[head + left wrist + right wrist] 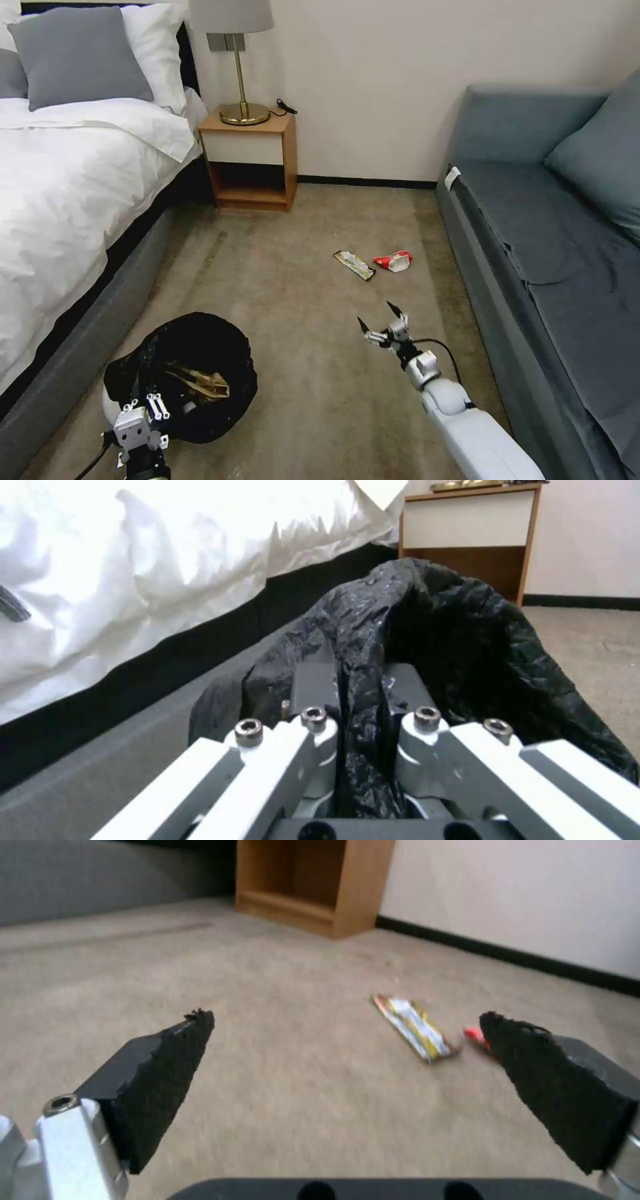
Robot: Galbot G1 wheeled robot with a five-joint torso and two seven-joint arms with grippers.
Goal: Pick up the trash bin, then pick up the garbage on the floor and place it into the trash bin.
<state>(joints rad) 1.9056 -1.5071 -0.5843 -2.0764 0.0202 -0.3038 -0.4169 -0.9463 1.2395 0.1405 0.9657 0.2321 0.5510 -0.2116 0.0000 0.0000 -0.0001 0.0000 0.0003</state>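
Nearest to the robot, at its left side, the left gripper (157, 404) holds the trash bin (183, 373) by the near rim; in the left wrist view its jaws are narrow and pinch the folded black bag (413, 645) between the fingers (313, 680). The bin is beside the grey bed base (80, 347), its mouth tilted toward the camera, and inside it lies a crumpled brown paper (200, 381). At the right side, a little farther out, the right gripper (380, 319) hangs over the bare carpet floor (300, 280) with its jaws wide apart and nothing between them; the black pads (167, 1060) frame the litter ahead in the right wrist view. Beyond this gripper, near the middle of the floor, lies a flat wrapper (354, 265), and just beside it, toward the sofa (547, 253), lies a crushed red-and-white packet (393, 261); I cannot tell if the two touch. Far back, against the wall, stands a wooden nightstand (250, 160) with a lamp (233, 60) on it, next to the head of the bed (67, 173).
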